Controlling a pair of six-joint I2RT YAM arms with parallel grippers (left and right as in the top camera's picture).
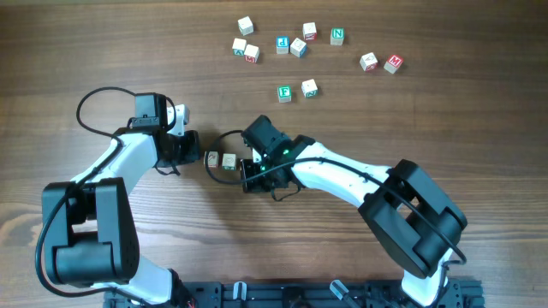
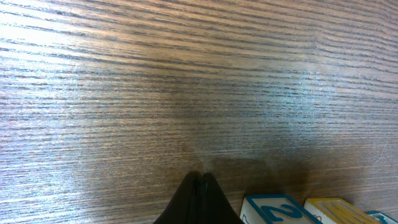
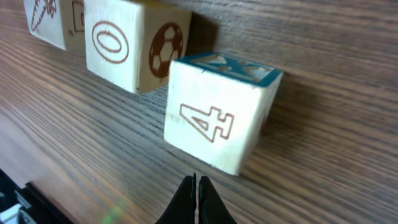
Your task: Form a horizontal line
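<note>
Three pale cubes: row (image 1: 220, 159) runs claw to claw on counter (image 1: 411, 111). Right claw (image 3: 195, 182), pinched closed, looks nearer; 4-cube (image 3: 214, 121) dead ahead, skewed off row's axis. Left claw (image 2: 202, 182) closed too, row just beside its tips.

Just right of the left gripper's (image 2: 200, 190) pressed-together jaws, the bottom edge crops the horizontal line (image 2: 277, 210) to its cubes' tops, the outermost a mere sliver. Ahead and left of the right gripper's (image 3: 196, 190) jaws, the far cube (image 3: 43, 18) runs off the top edge. Both grippers' fingers are cut off below. From overhead, the row's end at the right jaws lies hidden beneath them.
</note>
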